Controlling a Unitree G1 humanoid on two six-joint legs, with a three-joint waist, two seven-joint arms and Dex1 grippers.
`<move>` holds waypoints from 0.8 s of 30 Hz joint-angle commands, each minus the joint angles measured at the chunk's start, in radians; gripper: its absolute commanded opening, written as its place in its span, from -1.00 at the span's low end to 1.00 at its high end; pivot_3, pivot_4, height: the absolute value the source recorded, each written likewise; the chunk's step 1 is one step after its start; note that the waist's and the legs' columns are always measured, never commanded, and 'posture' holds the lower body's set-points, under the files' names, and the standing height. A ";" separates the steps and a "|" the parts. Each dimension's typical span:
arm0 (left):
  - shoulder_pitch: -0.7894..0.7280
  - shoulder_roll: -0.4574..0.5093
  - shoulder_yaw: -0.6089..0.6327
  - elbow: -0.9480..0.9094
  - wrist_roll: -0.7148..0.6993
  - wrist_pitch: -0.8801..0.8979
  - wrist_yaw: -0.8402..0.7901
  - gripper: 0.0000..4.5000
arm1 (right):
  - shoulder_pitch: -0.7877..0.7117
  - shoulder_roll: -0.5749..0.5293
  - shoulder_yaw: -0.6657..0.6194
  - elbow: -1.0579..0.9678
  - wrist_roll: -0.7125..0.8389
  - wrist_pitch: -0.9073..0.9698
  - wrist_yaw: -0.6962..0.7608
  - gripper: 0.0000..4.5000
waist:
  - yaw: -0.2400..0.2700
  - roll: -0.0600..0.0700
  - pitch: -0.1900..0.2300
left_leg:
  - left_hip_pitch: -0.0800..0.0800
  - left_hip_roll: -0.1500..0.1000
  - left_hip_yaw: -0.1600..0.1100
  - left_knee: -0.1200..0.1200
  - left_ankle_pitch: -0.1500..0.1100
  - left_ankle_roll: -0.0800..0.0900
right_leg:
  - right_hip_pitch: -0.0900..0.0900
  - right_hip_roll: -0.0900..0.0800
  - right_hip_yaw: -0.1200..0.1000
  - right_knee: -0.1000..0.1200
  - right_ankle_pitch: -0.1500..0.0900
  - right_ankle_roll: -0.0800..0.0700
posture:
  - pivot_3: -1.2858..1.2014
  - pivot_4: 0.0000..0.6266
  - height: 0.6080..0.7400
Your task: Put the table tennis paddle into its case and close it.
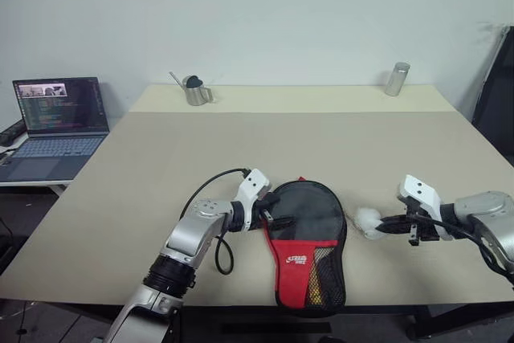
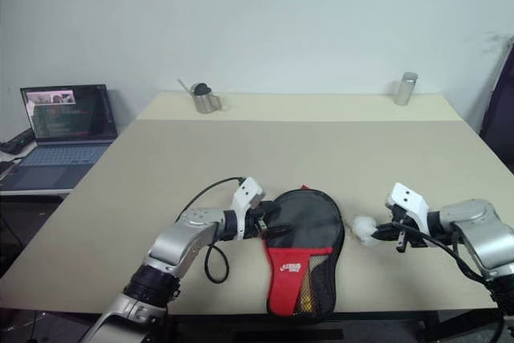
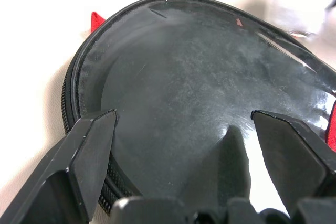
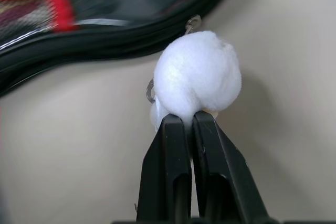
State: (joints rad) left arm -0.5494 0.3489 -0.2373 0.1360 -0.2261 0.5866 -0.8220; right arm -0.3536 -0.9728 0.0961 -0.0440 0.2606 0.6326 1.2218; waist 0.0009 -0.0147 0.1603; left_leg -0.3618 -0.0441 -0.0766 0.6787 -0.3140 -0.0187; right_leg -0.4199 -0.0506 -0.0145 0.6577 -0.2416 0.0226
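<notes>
Right gripper [image 4: 185, 121] jaws pinching plush charm [image 4: 198, 80] near front tabletop [image 1: 241, 130] edge; left gripper [image 3: 184, 124] jaws gaping wide, straddling case [image 1: 307, 234]. Risk: charm slipping free, zipper stalling.

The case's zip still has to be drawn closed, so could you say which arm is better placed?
Probably right: the right gripper is shut on the plush charm chained to the case.

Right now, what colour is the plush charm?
White; the plush charm shows best in the right wrist view.
</notes>
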 commanded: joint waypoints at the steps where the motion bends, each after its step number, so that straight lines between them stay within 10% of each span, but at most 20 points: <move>1: -0.002 0.003 -0.012 0.023 0.012 0.012 -0.008 1.00 | 0.042 -0.042 -0.039 -0.074 0.048 -0.009 0.051 -0.99 | 0.000 0.000 0.000 | 0.000 0.000 0.000 0.000 0.000 0.000 | 0.000 0.000 0.000 0.000 0.000 0.000 | 0.03 -0.52 1.00; 14: -0.031 -0.008 -0.033 0.067 0.027 0.010 -0.018 1.00 | 0.305 -0.155 -0.024 -0.367 0.145 -0.007 0.144 -0.99 | 0.010 -0.001 0.000 | 0.000 0.000 -0.001 0.001 0.000 0.000 | 0.001 0.000 -0.001 0.000 -0.001 0.002 | 0.03 -0.52 1.00; 24: -0.025 -0.031 -0.038 0.055 0.033 0.021 0.004 1.00 | 0.203 -0.103 0.041 -0.267 0.108 -0.020 0.106 -0.99 | 0.020 -0.001 0.001 | 0.003 0.000 -0.001 0.001 0.000 0.000 | 0.004 0.000 -0.001 -0.001 -0.001 0.002 | 0.03 -0.52 1.00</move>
State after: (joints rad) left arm -0.5856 0.3203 -0.2605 0.1850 -0.2082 0.5861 -0.8227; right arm -0.1335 -1.0774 0.1276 -0.3194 0.3744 0.6221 1.3233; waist 0.0213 -0.0159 0.1609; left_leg -0.3580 -0.0443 -0.0779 0.6794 -0.3140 -0.0190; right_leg -0.4149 -0.0507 -0.0158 0.6568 -0.2428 0.0247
